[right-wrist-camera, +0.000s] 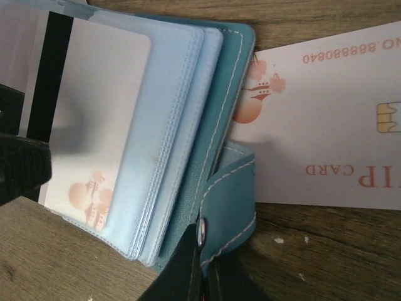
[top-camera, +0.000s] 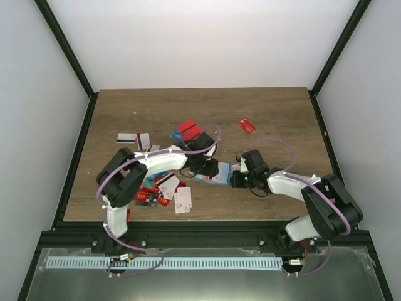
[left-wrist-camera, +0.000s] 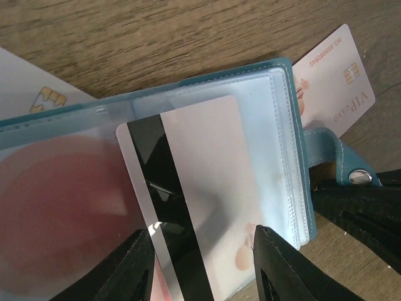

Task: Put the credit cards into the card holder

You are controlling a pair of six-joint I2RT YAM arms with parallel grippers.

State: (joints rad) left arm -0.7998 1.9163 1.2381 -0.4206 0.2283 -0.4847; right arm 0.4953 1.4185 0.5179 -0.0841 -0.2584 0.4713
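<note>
The teal card holder [top-camera: 219, 174] lies open at the table's middle, light blue clear pockets up [left-wrist-camera: 282, 157]. My left gripper [top-camera: 210, 168] is part open over a white black-striped credit card [left-wrist-camera: 188, 188], one finger on each side; the card's far end lies in a pocket. In the left wrist view that gripper [left-wrist-camera: 203, 263] sits over the card. My right gripper [right-wrist-camera: 203, 276] is shut on the holder's snap strap [right-wrist-camera: 232, 207], pinning it at the holder's right edge [top-camera: 237, 180]. The same card [right-wrist-camera: 100, 106] shows in the right wrist view.
A white VIP card [right-wrist-camera: 326, 125] lies under the holder's right side. Red cards [top-camera: 188, 130] lie behind the holder, one red card [top-camera: 247, 125] at the far right, striped cards [top-camera: 128, 137] at the left. Several cards [top-camera: 166, 188] lie under the left arm.
</note>
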